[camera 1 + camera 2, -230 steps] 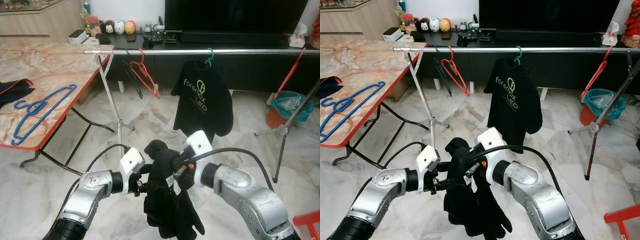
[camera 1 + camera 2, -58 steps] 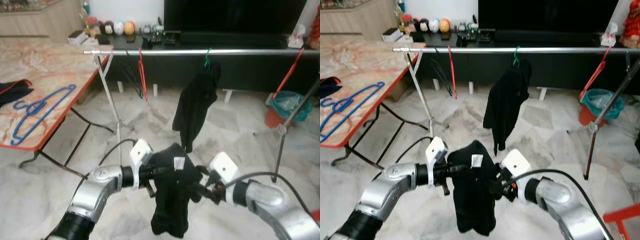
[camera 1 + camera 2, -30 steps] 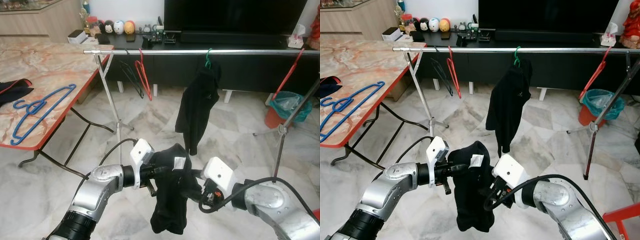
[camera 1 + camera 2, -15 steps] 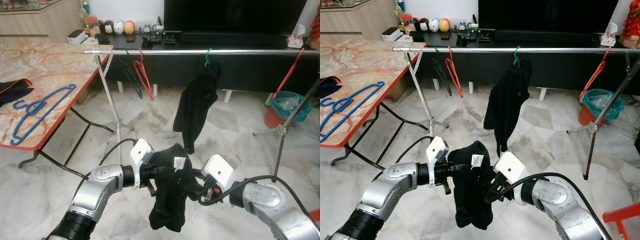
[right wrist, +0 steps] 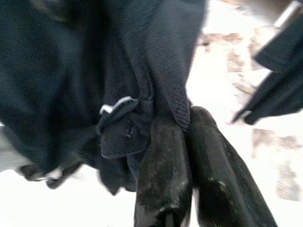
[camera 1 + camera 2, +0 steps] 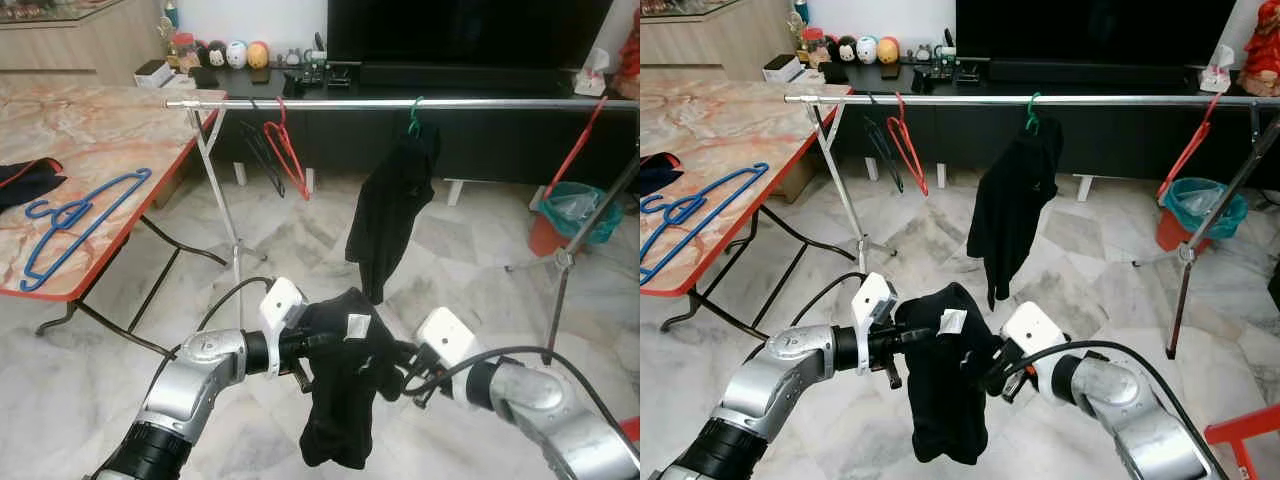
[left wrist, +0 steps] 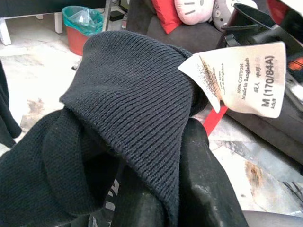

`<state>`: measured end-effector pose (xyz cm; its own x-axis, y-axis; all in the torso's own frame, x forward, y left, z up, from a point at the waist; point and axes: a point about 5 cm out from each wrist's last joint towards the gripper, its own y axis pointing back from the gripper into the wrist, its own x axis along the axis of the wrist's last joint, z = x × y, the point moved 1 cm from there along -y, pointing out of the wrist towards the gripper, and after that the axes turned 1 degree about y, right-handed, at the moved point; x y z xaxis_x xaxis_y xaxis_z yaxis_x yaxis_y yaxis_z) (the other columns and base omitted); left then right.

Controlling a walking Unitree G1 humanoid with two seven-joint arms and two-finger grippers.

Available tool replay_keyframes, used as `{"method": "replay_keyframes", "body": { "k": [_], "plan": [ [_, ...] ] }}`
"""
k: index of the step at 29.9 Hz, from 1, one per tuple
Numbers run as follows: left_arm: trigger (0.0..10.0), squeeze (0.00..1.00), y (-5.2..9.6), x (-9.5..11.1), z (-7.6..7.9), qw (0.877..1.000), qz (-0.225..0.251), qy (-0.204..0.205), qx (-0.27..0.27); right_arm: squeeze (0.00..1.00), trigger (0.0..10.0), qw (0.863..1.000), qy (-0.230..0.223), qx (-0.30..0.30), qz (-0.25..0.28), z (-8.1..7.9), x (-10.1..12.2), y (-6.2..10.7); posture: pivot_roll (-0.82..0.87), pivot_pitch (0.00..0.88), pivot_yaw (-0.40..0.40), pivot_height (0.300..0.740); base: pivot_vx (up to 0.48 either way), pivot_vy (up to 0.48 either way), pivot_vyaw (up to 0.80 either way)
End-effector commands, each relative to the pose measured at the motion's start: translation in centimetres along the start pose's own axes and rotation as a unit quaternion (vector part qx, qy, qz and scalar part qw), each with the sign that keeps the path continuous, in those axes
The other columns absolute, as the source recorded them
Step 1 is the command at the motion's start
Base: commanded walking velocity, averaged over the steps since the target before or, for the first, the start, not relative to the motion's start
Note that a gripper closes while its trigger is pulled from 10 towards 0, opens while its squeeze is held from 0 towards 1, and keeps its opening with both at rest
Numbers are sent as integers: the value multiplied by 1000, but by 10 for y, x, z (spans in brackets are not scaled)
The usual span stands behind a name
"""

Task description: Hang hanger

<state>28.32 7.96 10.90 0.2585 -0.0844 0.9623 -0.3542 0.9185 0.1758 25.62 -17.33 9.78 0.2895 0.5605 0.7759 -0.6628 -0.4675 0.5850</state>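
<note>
Marble floor tiles [image 6: 300, 240] filled the middle of the head views, with a chrome clothes rail [image 6: 400, 103] running across the upper part. On the rail hung a red hanger [image 6: 288, 158] beside a black hanger [image 6: 262, 155] at upper centre-left, a black T-shirt [image 6: 390, 215] on a green hanger [image 6: 414, 115] at centre, and another red hanger [image 6: 580, 145] at upper right. A blue hanger [image 6: 75, 225] lay on the marble-topped table [image 6: 100, 140] at left. At lower centre, a black garment [image 6: 340, 385] with a white size tag [image 7: 236, 80] drooped between both arms. The left gripper [image 6: 305, 350] had its fingers [image 7: 203, 189] pressed under the ribbed collar, pinching the cloth. The right gripper [image 6: 992, 378] held its fingers [image 5: 165, 175] squeezed together on a fold of the same garment.
</note>
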Motion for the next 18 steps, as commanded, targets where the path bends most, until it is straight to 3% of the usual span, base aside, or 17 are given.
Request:
{"method": "replay_keyframes", "body": {
  "k": [1,9,13,18],
  "plan": [
    [10000,0,0,8,-2,1000,8,-19,-1,0,0,998,12,-44,-38,15,-10,4,-21,33,16,740,0,0,0],
    [10000,0,2,2,0,1000,-12,-25,-14,0,0,991,20,-126,-38,38,-6,5,-20,33,15,740,0,0,0],
    [10000,0,5,-6,1,998,-49,-33,-24,0,0,982,23,-181,-48,54,-6,9,-19,34,14,740,0,0,0],
    [10000,0,9,-16,0,995,-83,-44,-24,0,0,978,30,-198,-61,61,-6,12,-21,33,15,740,0,0,0]
  ]
}}
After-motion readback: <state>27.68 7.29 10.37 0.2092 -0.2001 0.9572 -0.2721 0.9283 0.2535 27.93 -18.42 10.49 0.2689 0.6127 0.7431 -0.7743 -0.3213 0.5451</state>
